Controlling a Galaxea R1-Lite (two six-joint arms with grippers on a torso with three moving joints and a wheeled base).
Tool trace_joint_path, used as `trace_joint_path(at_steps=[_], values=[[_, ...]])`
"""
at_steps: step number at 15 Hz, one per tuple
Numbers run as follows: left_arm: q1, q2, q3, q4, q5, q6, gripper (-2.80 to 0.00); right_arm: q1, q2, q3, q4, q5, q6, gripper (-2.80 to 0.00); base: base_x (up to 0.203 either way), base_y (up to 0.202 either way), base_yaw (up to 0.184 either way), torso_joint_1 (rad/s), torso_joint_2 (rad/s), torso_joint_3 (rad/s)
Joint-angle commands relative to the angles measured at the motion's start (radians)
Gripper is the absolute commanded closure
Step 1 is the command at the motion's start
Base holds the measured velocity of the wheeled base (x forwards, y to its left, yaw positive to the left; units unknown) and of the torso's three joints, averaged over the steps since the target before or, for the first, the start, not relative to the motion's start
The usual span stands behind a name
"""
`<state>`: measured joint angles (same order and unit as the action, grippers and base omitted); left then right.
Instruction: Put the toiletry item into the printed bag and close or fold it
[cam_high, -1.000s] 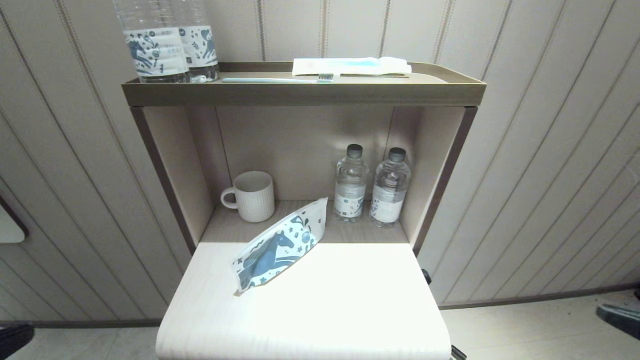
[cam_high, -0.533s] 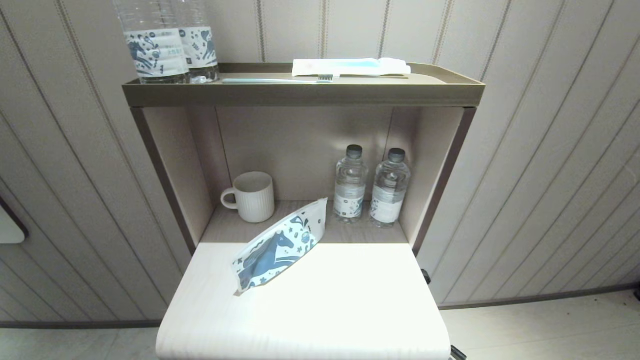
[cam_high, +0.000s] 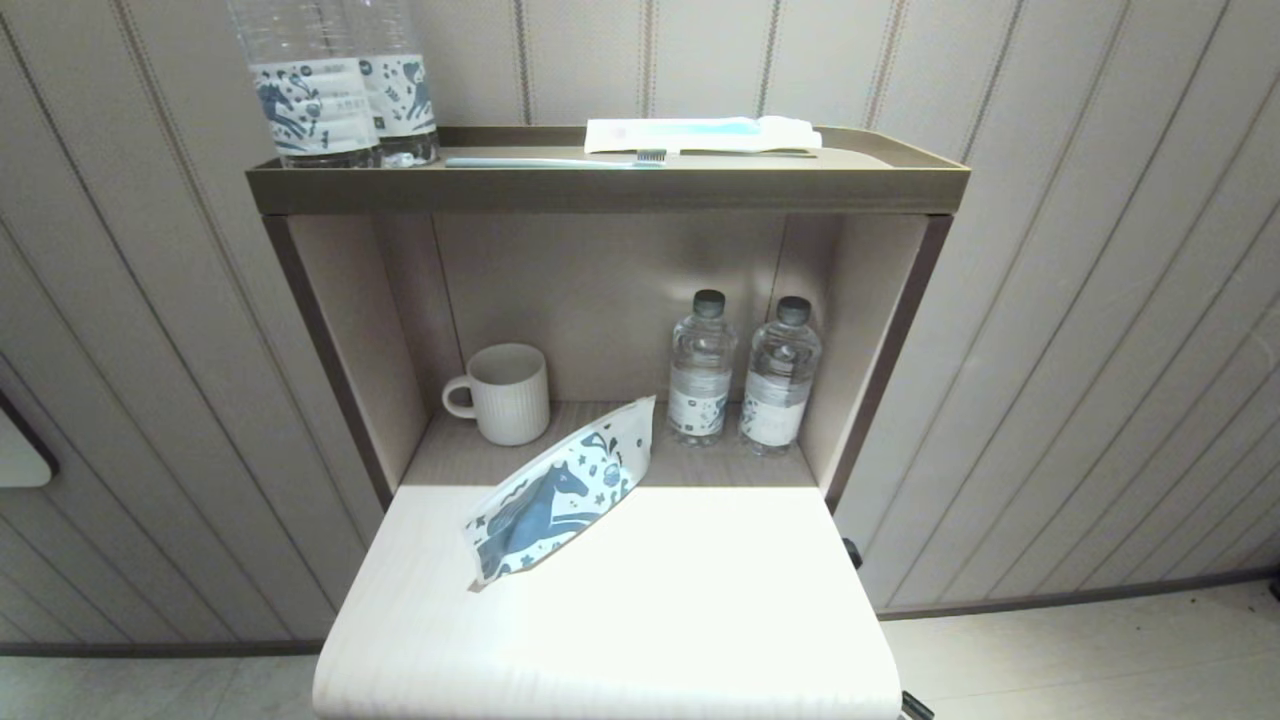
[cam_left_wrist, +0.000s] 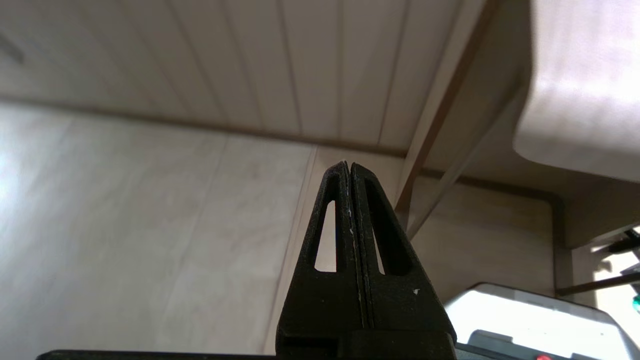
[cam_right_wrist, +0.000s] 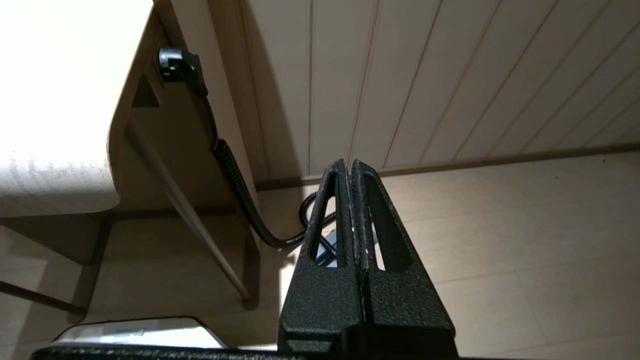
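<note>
The printed bag (cam_high: 560, 490), white with a dark blue horse and small stars, lies slantwise on the pale table top (cam_high: 700, 620), its far end reaching into the lower shelf. No white comb shows in any view. My left gripper (cam_left_wrist: 348, 164) is shut on nothing, a little above table height, off to the side over the floor. On the other side of the table my right gripper (cam_right_wrist: 348, 161) is likewise shut and empty a little above table height. Neither gripper appears in the head view.
A ribbed mug (cam_high: 508, 392) and two small water bottles (cam_high: 702, 370) stand in the lower shelf behind the bag. The top tray (cam_high: 600, 188) carries two large bottles (cam_high: 310, 90), a pale blue toothbrush (cam_high: 550, 161) and a white packet (cam_high: 700, 133). A black cable (cam_right_wrist: 235, 180) hangs off the table's side.
A second ago both arms' dark ends showed at the head view's lower corners. They have dropped out of that view. The bag has not moved.
</note>
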<state>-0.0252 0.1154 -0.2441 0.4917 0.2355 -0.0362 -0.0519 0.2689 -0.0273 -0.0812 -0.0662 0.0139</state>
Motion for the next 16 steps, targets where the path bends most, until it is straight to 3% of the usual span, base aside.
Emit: trace_joint_path(at_steps=[1,3,6,7,10,14,16], values=[[0.028,-0.114,0.023,0.001,-0.094,0.021,0.00,0.001,0.000,0.009,-0.003,0.047,-0.047,0.00,0.000,0.000,0.000,0.000,0.00,0.000],[0.030,-0.114,0.043,-0.033,-0.166,0.013,0.00,0.001,0.001,0.009,0.001,0.092,-0.083,0.00,0.000,0.000,0.000,0.000,0.00,0.000],[0.030,-0.114,0.089,-0.138,-0.161,0.040,0.00,0.001,0.001,-0.026,0.112,0.094,-0.101,0.00,0.000,0.000,0.000,0.000,0.00,0.000],[0.030,-0.114,0.091,-0.140,-0.162,0.047,0.00,0.003,-0.002,-0.049,0.180,0.098,-0.103,0.00,0.000,0.000,0.000,0.000,0.00,0.000],[0.030,-0.114,0.105,-0.143,-0.193,0.045,0.00,0.078,-0.047,-0.048,0.213,0.112,-0.128,0.00,0.000,0.000,0.000,0.000,0.00,0.000],[0.030,-0.114,0.111,-0.163,-0.194,0.033,0.00,0.053,-0.217,-0.029,0.194,0.094,-0.108,0.00,0.000,0.000,0.000,0.000,0.00,0.000],[0.030,-0.112,0.111,-0.163,-0.194,0.033,0.00,0.046,-0.269,0.011,0.021,0.063,-0.063,0.00,0.000,0.000,0.000,0.000,0.00,0.000]])
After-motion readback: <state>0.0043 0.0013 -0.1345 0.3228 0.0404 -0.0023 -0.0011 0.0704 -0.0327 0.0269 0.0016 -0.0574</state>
